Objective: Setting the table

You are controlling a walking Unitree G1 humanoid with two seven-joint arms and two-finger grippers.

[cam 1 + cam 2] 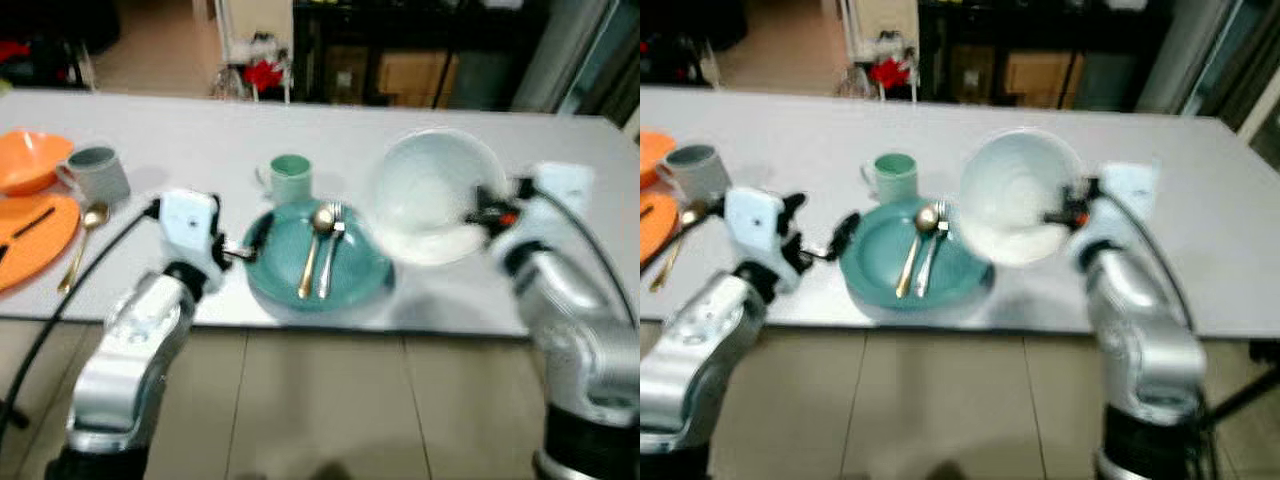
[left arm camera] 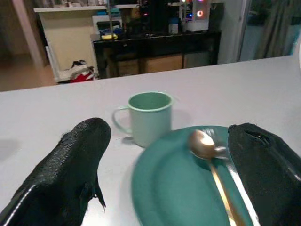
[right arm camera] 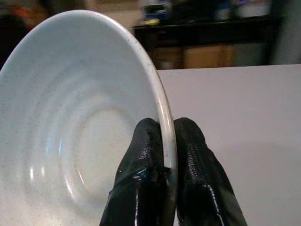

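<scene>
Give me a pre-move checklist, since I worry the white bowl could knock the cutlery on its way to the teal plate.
1. Right gripper pinches the white bowl by its rim, one finger on each side: ok.
2. Bowl level: not ok, it is tilted with its opening towards the camera.
3. Teal plate free for the bowl: not ok, a gold spoon and a silver fork lie on it.
4. Left gripper open at the plate's near-left edge: ok, though whether it touches the plate: cannot tell.
5. Green mug stands apart behind the plate: ok.
</scene>
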